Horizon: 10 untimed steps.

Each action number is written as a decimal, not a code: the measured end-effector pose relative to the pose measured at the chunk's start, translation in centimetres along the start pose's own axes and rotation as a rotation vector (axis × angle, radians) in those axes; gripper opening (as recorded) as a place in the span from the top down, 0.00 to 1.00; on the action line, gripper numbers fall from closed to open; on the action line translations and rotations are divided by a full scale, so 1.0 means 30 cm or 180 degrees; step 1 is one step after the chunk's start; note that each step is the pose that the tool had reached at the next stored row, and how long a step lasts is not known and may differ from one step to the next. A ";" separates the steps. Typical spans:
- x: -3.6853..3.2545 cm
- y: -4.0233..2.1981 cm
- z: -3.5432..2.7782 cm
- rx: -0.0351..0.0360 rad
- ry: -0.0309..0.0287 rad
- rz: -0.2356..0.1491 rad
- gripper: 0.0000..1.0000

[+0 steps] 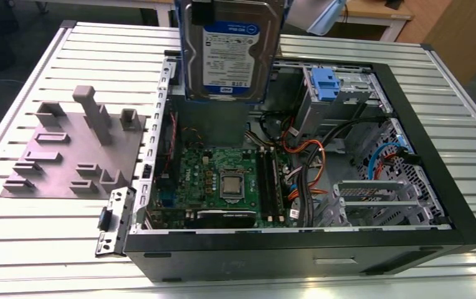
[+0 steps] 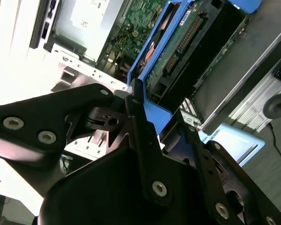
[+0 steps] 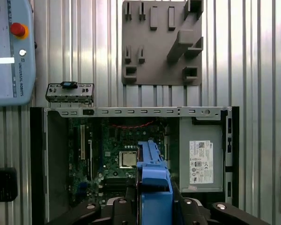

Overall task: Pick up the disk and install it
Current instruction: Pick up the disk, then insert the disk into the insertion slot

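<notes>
The disk (image 1: 230, 50), a silver drive with a white-and-blue label and a blue bracket round its edges, hangs upright above the open computer case (image 1: 304, 252), over its far left part in the exterior view. In the second wrist view my gripper (image 2: 160, 116) is shut on the disk (image 2: 192, 44), its black fingers (image 2: 136, 110) clamping the blue bracket; the drive's narrow edge faces that camera. The first wrist view looks straight down past the disk's blue bracket (image 3: 154, 176), held in the gripper (image 3: 154, 194), onto the motherboard (image 3: 124, 154).
Inside the case are a drive bay with a blue latch (image 1: 325, 81), cables (image 1: 304, 162) and a grey box with a white sticker (image 3: 201, 154). A grey fixture plate (image 1: 63, 156) and a loose metal bracket (image 1: 113, 221) lie on the slatted table. A pendant (image 3: 11, 51) rests nearby.
</notes>
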<state>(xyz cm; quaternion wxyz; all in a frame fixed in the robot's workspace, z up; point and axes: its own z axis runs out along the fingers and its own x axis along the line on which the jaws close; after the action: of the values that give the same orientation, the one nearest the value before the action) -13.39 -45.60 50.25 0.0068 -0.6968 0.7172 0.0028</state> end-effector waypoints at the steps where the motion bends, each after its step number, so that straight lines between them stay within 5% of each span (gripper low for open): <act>1: 0.000 -0.011 0.000 0.0000 0.0000 0.0000 0.64; 6: -0.001 -0.053 0.001 0.0000 0.0000 0.0000 0.64; 10: -0.002 -0.058 0.001 0.0000 0.0000 0.0000 0.64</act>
<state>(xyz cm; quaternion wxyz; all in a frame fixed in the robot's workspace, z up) -11.64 -45.60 50.24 0.0068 -0.6968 0.7172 0.0028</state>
